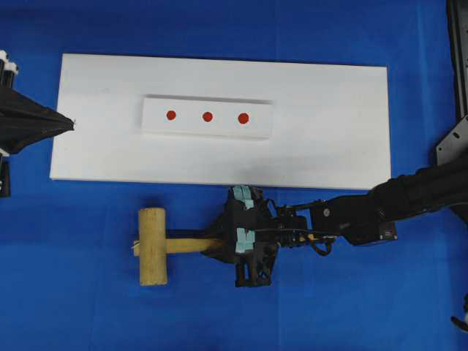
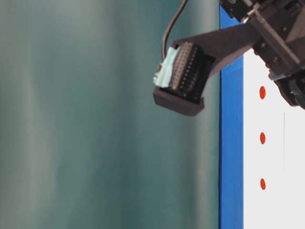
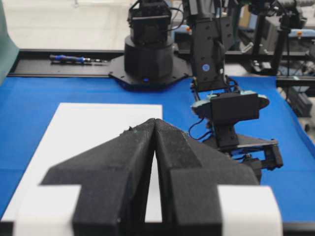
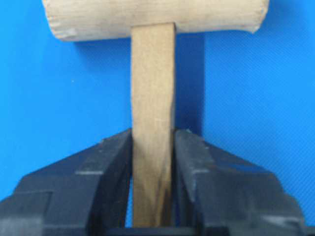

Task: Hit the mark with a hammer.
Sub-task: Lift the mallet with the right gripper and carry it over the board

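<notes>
From above, we see the left gripper (image 1: 69, 123) at the far left edge, its dark fingers pressed together into a point and holding nothing; the tip sits at the left end of the white board (image 1: 329, 146). Our left wrist view confirms it: the two foam-faced fingers (image 3: 133, 157) meet along a single seam, aimed level over the board toward the far side of the blue table cover (image 1: 73, 307).

Moving right, a narrow white strip (image 1: 207, 117) lies on the board with three red marks in a row, the left mark (image 1: 170, 115), the middle mark (image 1: 207, 116) and the right mark (image 1: 243, 118).

Below the board, on the blue cover, the hammer (image 1: 153, 246) lies flat, its cylindrical head set crosswise and its handle running right. The right gripper (image 1: 245, 245) is closed on that handle well back from the head. Our right wrist view shows both fingers (image 4: 106, 167) pressed against the two sides of the wooden handle, the head lying across the top of the view.

Farther right, the right arm (image 1: 395, 201) stretches low across the cover from the right edge, forearm nearly level, wrist pointed left along the handle.
</notes>
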Robot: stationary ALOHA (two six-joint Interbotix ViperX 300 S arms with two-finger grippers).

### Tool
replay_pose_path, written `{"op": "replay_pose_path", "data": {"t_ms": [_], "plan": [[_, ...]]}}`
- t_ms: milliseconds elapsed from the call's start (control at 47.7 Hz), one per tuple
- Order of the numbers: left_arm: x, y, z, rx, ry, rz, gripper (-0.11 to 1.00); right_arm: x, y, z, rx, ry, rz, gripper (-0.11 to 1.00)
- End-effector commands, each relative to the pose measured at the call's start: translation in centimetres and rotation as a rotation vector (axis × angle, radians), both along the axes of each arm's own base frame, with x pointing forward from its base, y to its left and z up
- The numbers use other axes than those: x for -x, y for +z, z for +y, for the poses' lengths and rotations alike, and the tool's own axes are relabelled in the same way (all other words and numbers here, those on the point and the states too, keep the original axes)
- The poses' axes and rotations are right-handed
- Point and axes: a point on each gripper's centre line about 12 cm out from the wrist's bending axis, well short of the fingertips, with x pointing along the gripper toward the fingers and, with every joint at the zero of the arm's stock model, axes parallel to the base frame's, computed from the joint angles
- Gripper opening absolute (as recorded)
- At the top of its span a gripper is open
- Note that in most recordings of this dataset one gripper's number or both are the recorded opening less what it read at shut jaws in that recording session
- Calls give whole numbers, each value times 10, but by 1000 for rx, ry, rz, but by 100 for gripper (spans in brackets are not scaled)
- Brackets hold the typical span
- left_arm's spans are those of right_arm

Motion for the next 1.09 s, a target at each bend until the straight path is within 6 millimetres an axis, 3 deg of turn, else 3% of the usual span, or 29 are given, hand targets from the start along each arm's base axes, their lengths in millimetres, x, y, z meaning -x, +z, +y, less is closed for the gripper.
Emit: {"op": "replay_pose_path", "data": {"t_ms": [0,315,629,923,1069], "plan": [[-1,5,0,2,0,-14,2,-7,28,6,-18,10,-76,10],[-1,5,0,3,-2,-15,2,2,94,-3,-47,3,-190,10],[-1,4,0,11,-2,-11,2,28,171,-12,6,55,-288,10],[-1,4,0,12,-2,-9,2,28,178,-21,18,40,-303,10],[-1,4,0,12,-2,-9,2,25,175,-41,31,-5,-294,10]]}}
